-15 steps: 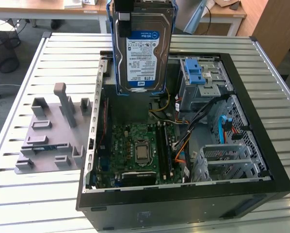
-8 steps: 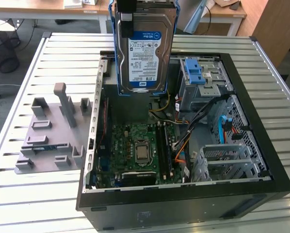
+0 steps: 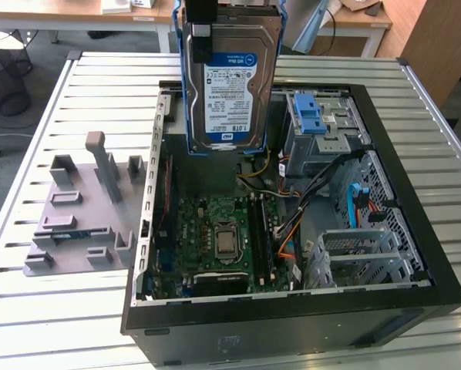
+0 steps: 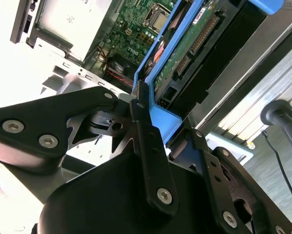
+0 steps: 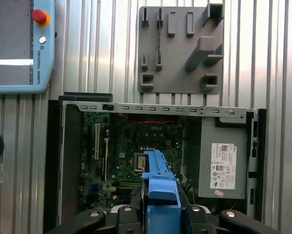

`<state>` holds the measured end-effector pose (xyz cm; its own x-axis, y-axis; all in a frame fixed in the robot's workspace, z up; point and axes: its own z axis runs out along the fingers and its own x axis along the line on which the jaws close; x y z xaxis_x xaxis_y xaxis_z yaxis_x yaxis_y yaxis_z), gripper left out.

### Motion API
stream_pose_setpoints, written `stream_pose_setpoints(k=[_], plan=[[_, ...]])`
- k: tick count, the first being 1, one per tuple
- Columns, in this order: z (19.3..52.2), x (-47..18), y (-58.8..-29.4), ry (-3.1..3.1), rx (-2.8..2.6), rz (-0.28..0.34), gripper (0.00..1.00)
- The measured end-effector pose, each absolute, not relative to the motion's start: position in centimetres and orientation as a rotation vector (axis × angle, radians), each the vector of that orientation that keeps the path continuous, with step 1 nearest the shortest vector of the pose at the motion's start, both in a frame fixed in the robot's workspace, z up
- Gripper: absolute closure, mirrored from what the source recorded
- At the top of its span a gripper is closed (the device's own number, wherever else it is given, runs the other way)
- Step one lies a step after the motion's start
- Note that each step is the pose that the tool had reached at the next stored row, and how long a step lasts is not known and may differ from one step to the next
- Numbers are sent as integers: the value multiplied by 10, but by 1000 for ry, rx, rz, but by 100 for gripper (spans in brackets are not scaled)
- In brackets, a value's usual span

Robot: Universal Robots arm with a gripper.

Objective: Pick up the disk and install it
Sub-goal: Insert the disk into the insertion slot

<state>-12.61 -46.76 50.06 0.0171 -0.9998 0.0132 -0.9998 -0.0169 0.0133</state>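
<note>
Silver metal between blue rails, the disk (image 3: pixel 230 77) hangs upright over the open computer case (image 3: pixel 292 327), and I see no contact with it. The claw (image 4: pixel 151 109) is clamped on the blue rail at the end of the disk. The pick-up looks done and the carrying is in hand. Installing, I judge, calls for lining the rails with the bay (image 3: pixel 323 127) inside the case.

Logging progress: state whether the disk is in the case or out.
Out: the disk hangs upright above the open case, clamped in the gripper.
</note>
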Motion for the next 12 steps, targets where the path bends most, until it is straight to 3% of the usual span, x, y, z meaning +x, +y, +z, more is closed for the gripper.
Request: stream_pose_setpoints(k=[12], plan=[[501, -126, -477, -2189, 2227, 0, 64]])
